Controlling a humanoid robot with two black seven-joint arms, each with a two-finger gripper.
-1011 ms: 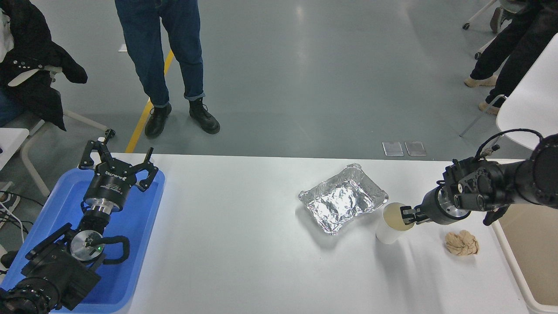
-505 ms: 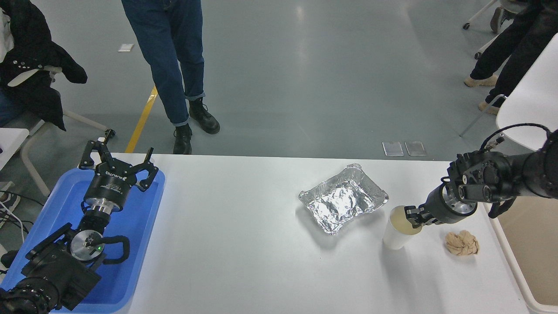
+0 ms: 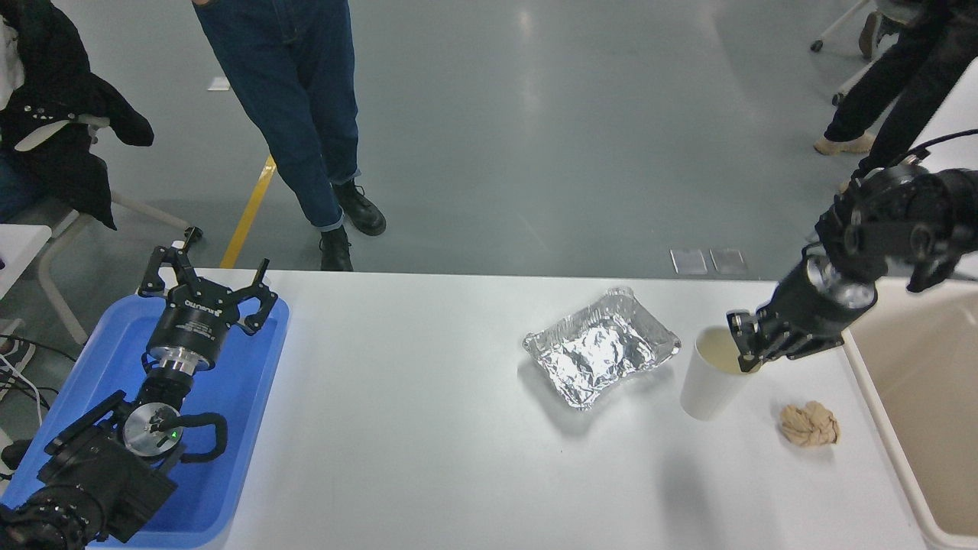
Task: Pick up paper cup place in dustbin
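White cup (image 3: pixel 707 386) with cream inside, pinched at its rim by the black right hand (image 3: pixel 747 347); silver foil tray (image 3: pixel 601 347) left of it, tan paper ball (image 3: pixel 809 425) below, beige bin (image 3: pixel 890 428) right, tray and ball on a white worktop (image 3: pixel 428 428).

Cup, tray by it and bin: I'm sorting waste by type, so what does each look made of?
Cup: likely paper, matte white outside, cream inside, rolled rim. Tray: aluminium foil, shiny silver and heavily crinkled. Bin: probably plastic, smooth beige with a thick rounded rim.

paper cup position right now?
Head view, right side: the paper cup hangs by its rim from the right gripper, between the foil tray and the dustbin.
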